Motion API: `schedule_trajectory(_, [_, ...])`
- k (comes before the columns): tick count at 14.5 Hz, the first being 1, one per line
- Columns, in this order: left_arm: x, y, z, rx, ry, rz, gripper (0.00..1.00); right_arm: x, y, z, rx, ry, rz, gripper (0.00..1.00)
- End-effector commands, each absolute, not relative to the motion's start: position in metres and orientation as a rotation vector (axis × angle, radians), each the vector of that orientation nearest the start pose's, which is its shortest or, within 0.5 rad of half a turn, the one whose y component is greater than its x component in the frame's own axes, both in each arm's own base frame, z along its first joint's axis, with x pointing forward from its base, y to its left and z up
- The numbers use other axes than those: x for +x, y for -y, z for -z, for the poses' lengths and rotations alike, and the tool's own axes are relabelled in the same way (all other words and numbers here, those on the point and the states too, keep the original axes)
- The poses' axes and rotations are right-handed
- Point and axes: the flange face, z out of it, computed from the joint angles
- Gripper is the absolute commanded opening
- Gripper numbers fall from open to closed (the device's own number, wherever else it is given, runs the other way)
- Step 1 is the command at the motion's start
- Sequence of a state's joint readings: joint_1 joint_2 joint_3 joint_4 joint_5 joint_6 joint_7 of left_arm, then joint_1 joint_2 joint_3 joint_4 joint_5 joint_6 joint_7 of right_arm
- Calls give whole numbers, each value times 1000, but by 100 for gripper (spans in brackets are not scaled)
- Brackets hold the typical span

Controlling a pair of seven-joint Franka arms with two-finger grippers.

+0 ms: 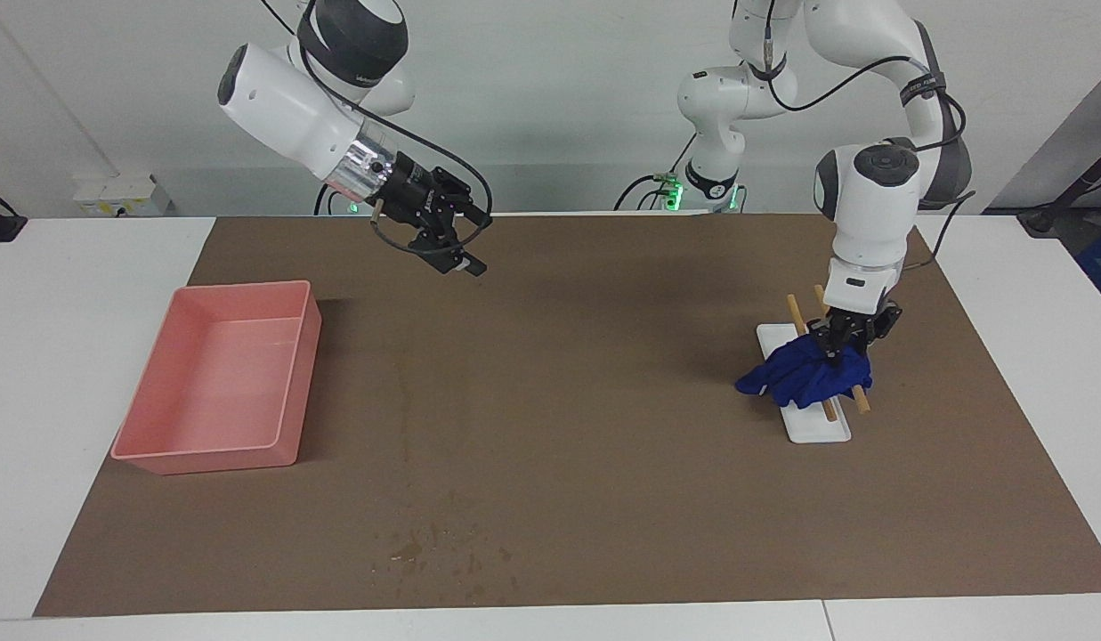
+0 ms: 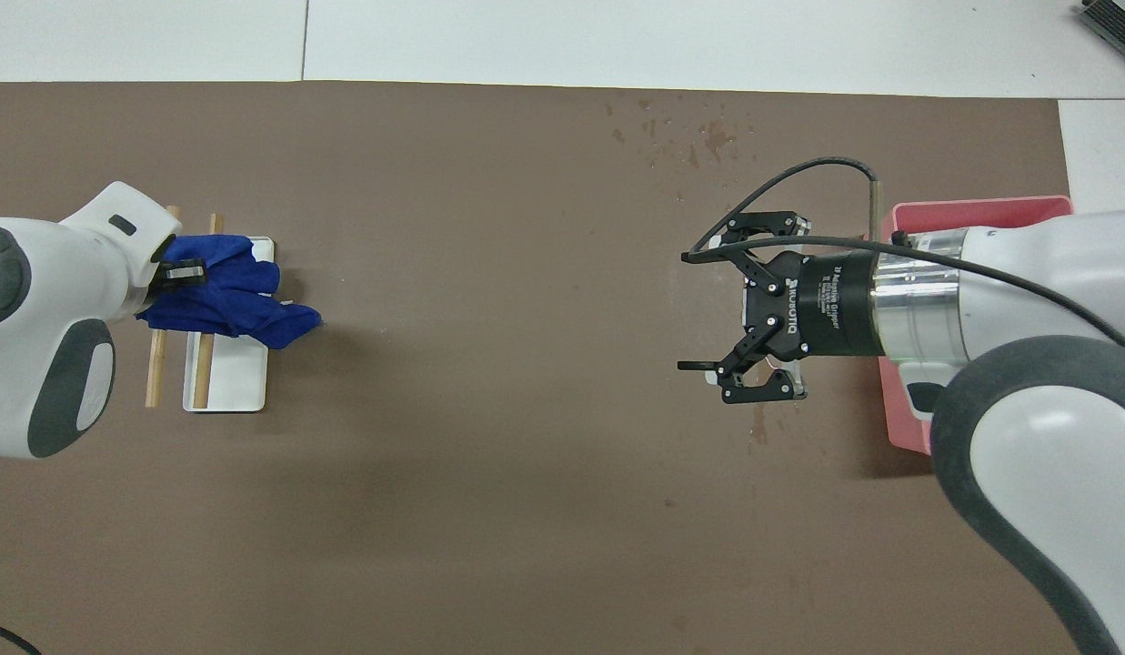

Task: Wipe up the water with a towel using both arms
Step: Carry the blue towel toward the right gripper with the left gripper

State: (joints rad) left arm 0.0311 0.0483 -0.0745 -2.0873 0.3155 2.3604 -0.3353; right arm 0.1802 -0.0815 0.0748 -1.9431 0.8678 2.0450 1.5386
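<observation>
The deep-blue towel point(image 1: 804, 374) point(image 2: 239, 300) lies bunched over two wooden sticks point(image 1: 862, 402) on a small white tray point(image 1: 821, 429), toward the left arm's end of the table. My left gripper point(image 1: 840, 352) point(image 2: 185, 273) points down onto the towel's top, its fingers closing over the cloth. My right gripper point(image 1: 481, 245) point(image 2: 685, 312) hangs open and empty over the brown mat, beside the pink bin. Water drops point(image 1: 434, 547) point(image 2: 708, 136) speckle the mat near the edge farthest from the robots. A thin wet streak point(image 2: 760, 423) runs from them toward the robots, partly covered by the right gripper.
The pink bin point(image 1: 158, 454) point(image 2: 980, 207) stands at the right arm's end of the mat, partly covered by the right arm in the overhead view. The brown mat point(image 1: 603, 401) covers most of the white table.
</observation>
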Motion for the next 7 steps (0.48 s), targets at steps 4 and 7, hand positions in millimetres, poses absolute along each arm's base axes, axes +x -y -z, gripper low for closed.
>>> schedule_trajectory(4, [578, 21, -432, -2883, 134, 395, 0, 531, -199, -545, -1599, -1666, -652, 100])
schedule_trajectory(7, [587, 26, -458, -2898, 325, 355, 0, 527, -229, -534, -1626, -1653, -655, 100])
